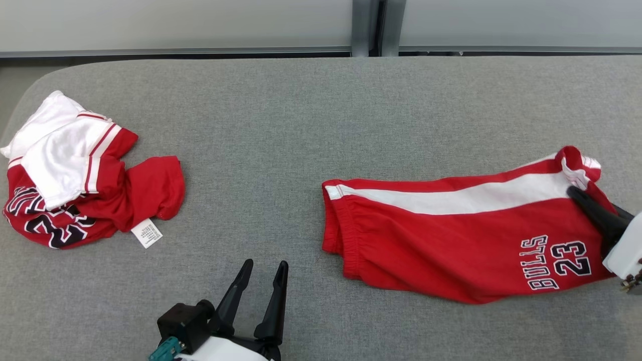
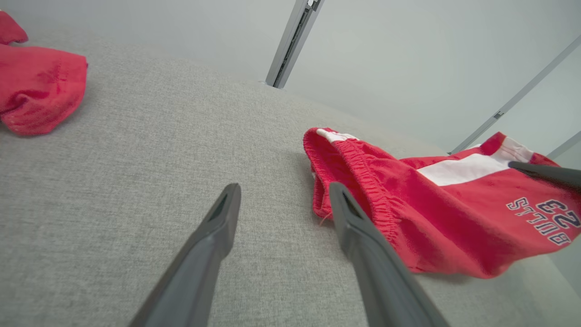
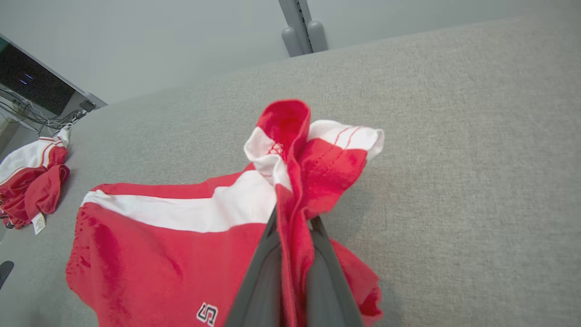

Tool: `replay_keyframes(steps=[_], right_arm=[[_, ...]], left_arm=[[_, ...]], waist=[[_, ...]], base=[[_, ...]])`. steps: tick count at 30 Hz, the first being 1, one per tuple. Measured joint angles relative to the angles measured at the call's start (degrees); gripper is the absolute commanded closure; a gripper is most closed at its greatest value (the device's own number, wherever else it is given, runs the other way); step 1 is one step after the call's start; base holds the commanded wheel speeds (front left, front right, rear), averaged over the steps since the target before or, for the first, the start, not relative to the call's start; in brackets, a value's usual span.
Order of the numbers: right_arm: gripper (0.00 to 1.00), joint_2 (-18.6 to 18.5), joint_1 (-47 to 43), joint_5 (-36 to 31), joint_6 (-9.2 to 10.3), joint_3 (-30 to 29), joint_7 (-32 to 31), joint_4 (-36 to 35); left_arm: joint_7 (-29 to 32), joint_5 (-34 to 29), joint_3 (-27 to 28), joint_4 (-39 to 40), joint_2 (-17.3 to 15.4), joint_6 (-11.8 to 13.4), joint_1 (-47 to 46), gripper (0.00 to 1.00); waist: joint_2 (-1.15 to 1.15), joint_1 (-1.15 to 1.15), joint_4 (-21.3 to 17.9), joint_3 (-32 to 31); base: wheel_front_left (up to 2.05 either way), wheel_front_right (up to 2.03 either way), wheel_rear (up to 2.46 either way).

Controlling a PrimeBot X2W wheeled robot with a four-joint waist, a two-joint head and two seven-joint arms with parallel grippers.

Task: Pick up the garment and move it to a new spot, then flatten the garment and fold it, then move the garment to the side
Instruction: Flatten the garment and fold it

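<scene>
Right gripper (image 3: 294, 217) of two long dark fingers pinches the bunched leg hem of red-and-white fabric basketball shorts (image 1: 451, 240) lying at the right of the grey cloth-covered table (image 1: 301, 125), so a good lift likely needs a firm pinch and enough height for the waistband to clear.

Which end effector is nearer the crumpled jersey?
Left. The left end effector sits open, right of the crumpled jersey; the right end effector is far across, clamped on the shorts.

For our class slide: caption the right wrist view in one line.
Right tool pinches a bunched end of the red shorts on the grey table.
</scene>
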State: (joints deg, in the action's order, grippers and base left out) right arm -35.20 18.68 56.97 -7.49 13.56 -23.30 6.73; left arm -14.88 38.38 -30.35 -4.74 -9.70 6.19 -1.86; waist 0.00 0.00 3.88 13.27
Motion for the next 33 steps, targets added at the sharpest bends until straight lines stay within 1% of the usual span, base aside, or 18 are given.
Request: replay_keyframes(steps=[5, 7, 10, 14, 16, 17, 19, 22, 24, 26, 29, 33], right_arm=[[1.0, 4.2, -3.8, -3.5, 0.0, -6.0, 0.1, 5.3], [1.0, 5.0, -4.2, -5.1, 0.0, -8.0, 0.2, 7.5], [1.0, 5.3, -4.4, -6.8, 0.0, -12.1, 0.1, 10.0], [1.0, 4.3, -4.3, -8.8, 0.01, -17.4, -0.5, 11.8], [1.0, 4.1, -4.2, -9.5, 0.01, -18.8, -1.2, 11.2], [1.0, 4.6, -3.9, -10.0, 0.01, -19.3, -1.8, 9.2], [1.0, 5.9, -3.7, -10.2, 0.01, -18.5, -3.2, 5.9], [1.0, 9.0, -3.7, -10.5, 0.01, -15.8, -5.5, 0.8], [1.0, 11.4, -3.8, -11.3, 0.01, -13.4, -6.8, -2.1], [1.0, 14.7, -4.0, -12.4, 0.01, -11.0, -7.7, -3.5], [1.0, 20.0, -4.0, -14.5, 0.01, -8.0, -8.1, -3.2], [1.0, 26.0, -2.4, -18.7, 0.01, -7.5, -5.3, 2.1]], left_arm=[[0.1, -0.1, -0.3, -0.3, -0.4, 0.2, 0.8, 0.0], [0.1, -0.1, -0.5, -0.3, -0.4, 0.4, 1.4, 0.0], [0.1, -0.1, -0.6, -0.3, -0.3, 0.4, 2.1, 0.0], [0.1, -0.1, -0.5, -0.4, -0.2, 0.4, 2.7, 0.0], [0.0, -0.1, -0.6, -0.5, -0.1, 0.4, 2.7, 0.0], [0.0, -0.4, -0.4, -0.7, -0.2, 0.4, 2.8, 0.0], [0.0, -0.7, -0.3, -0.9, -0.2, 0.4, 2.9, 0.0], [0.0, -1.0, 0.1, -1.2, -0.2, 0.4, 3.3, 0.0], [0.0, -1.2, 0.5, -1.3, -0.3, 0.4, 3.8, 0.0], [0.0, -1.8, 0.9, -1.4, -0.5, 0.5, 3.8, 0.0], [-0.1, -2.4, 1.6, -1.5, -0.7, 0.5, 3.8, 0.0], [-0.1, -3.6, 2.3, -1.4, -1.1, 0.4, 3.8, 0.0]], waist=[[0.0, 0.0, 0.7, -0.3], [0.0, 0.0, 1.0, -0.3], [0.0, 0.0, 1.3, -0.5], [0.0, 0.0, 1.3, -0.7], [0.0, 0.0, 1.3, -0.9], [0.0, 0.0, 1.3, -1.3], [0.0, 0.0, 1.2, -1.9], [0.0, 0.0, 1.2, -2.9], [0.0, 0.0, 1.3, -3.6], [0.0, 0.0, 1.4, -4.3], [0.0, 0.0, 2.0, -5.1], [0.0, 0.0, 3.2, -5.6]], base=[[0.0, 0.0, 0.0], [0.0, 0.0, 0.0], [0.0, 0.0, 0.0], [0.0, 0.0, 0.0], [0.0, 0.0, 0.0], [0.0, 0.0, 0.0], [0.0, 0.0, 0.0], [0.0, 0.0, 0.0], [0.0, 0.0, 0.0], [0.0, 0.0, 0.0], [0.0, 0.0, 0.0], [0.0, 0.0, 0.0]])
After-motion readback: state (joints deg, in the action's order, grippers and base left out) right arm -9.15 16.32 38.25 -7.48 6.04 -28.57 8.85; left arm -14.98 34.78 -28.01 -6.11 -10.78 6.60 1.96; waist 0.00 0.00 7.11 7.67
